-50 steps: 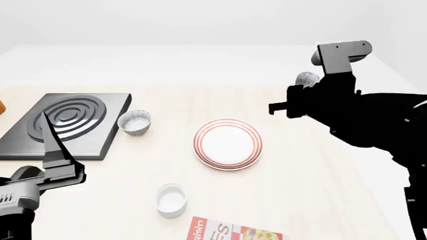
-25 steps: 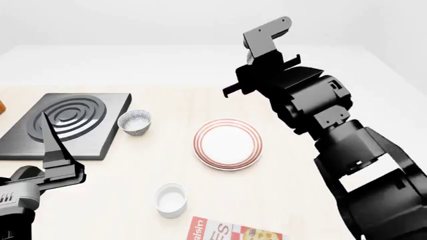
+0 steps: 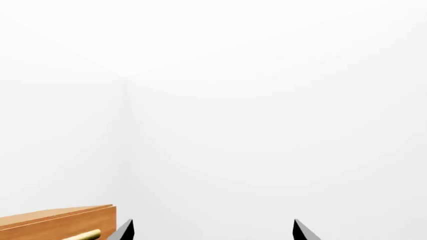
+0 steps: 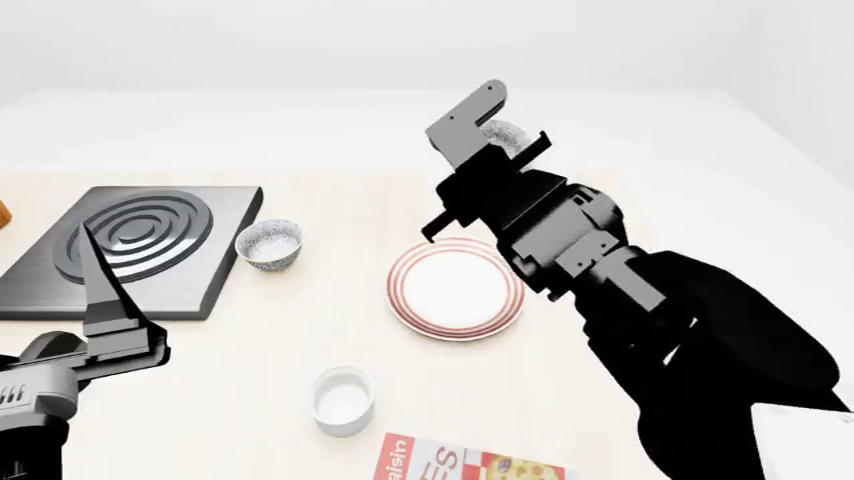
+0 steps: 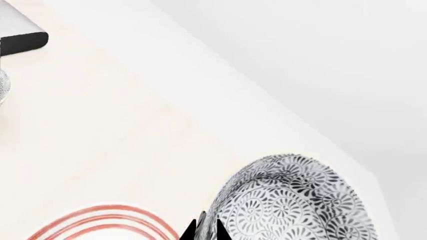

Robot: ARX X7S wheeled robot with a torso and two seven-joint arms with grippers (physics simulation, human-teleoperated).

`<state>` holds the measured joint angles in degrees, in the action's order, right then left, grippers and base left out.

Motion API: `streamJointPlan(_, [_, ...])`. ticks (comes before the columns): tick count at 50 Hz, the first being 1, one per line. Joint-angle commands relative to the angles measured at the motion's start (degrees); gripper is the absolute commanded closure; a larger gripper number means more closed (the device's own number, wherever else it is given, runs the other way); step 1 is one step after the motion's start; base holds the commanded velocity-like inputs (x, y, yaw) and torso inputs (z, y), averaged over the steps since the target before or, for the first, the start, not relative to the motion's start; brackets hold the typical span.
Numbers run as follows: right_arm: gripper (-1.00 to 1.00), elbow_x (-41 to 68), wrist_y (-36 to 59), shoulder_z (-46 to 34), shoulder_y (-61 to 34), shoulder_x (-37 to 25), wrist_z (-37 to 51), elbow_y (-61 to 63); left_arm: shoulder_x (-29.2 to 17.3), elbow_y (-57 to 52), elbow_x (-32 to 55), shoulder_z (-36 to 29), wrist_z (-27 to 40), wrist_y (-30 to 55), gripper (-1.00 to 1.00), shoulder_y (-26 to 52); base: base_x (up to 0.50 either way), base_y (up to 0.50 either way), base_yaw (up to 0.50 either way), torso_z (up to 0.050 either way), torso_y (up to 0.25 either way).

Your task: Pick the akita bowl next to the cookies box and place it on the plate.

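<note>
My right gripper is shut on the rim of the akita bowl, held in the air above the far edge of the plate. In the right wrist view the speckled bowl is tilted on its side, its rim pinched between the two black fingertips of the gripper, with the plate's red rings below. Only the top edge of the cookies box shows at the near table edge. My left gripper hangs open and empty at the near left; its tips face a white wall.
A twin speckled bowl sits beside the dark ringed burner slab at the left. A small white cup stands near the cookies box. A wooden cabinet shows in the left wrist view.
My right arm has swung from the table's right side leftward and now holds the bowl over the plate's far edge. The left arm has not moved.
</note>
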<state>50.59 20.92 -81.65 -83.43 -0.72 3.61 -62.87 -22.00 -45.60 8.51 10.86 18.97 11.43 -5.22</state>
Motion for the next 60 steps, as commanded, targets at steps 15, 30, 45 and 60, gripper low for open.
streamJointPlan(15, [1.00,5.14,0.13,-4.06,-0.17,0.72,-3.31,-1.72,-0.21,0.09,0.25,-0.10,0.45,-0.27,-1.00,-0.05,0.00,0.00,0.00,0.000,0.000])
streamJointPlan(30, [1.00,12.89,7.31,-4.82,-1.98,0.72,-7.34,-1.17,-0.28,0.18,0.36,-0.15,0.75,-0.55,-1.00,-0.08,0.00,0.00,0.00,0.000,0.001])
streamJointPlan(45, [1.00,12.17,9.32,-5.61,-1.90,0.72,-8.24,0.99,-0.22,0.37,0.75,-0.10,1.01,-1.13,-1.00,-0.09,0.00,0.00,0.00,0.000,0.001])
streamJointPlan(60, [1.00,10.41,8.96,-5.61,-1.26,0.72,-8.43,2.40,-0.39,0.44,0.82,-0.20,1.22,-1.35,-1.00,-0.13,0.00,0.00,0.00,0.000,0.000])
